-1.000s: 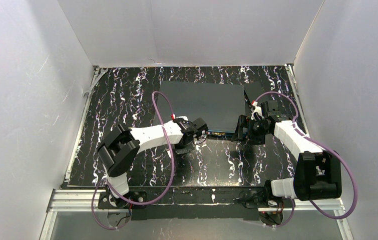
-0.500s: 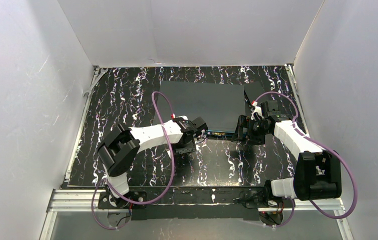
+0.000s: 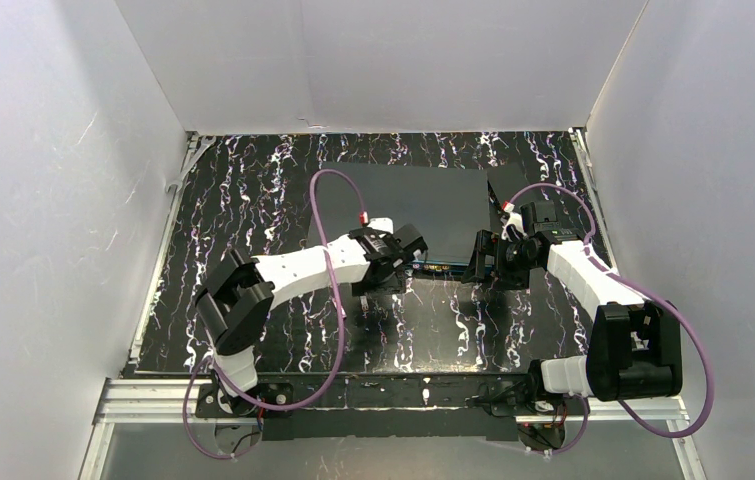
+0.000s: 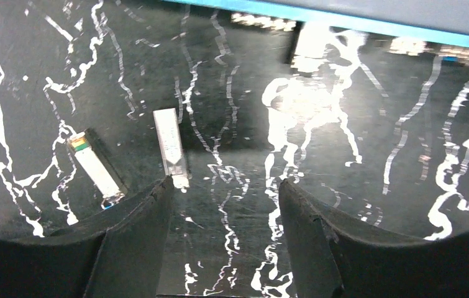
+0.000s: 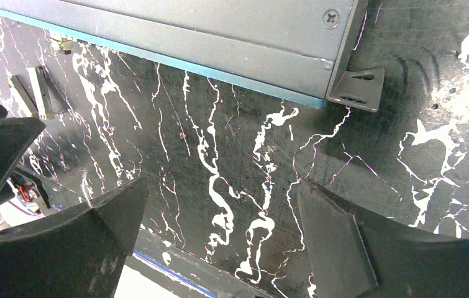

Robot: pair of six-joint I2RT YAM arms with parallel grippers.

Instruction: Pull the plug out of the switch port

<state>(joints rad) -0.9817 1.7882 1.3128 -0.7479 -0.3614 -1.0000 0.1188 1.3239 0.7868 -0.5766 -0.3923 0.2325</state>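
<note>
- Dark grey metal switch [image 3: 403, 205] lies flat toward the back of the marbled mat [image 3: 253, 180]. Its teal port edge [image 4: 368, 28] faces the arms, so ports can be reached from the near side.
- Pale plug [image 4: 309, 45] seems to stick out of that edge. It's blurred, so can't be sure it's seated; prob. the one to pull.
- left gripper [image 4: 225, 185]: jaws spread, nothing btw them. It hovers over the mat just in front of the port edge w/ the plug ahead and a bit to its right, which looks like lining up for a grab.
- silver module [image 4: 171, 148] and colour-tipped module [image 4: 95, 169] lie loose on the mat by the left finger, apart from the switch & in no port.
- right gripper [image 5: 222, 186]: also spread & empty, near the switch's right front corner by the mounting ear [image 5: 357, 90], not touching. Likely placed there to brace the box vs. sliding when the plug is tugged.
</note>
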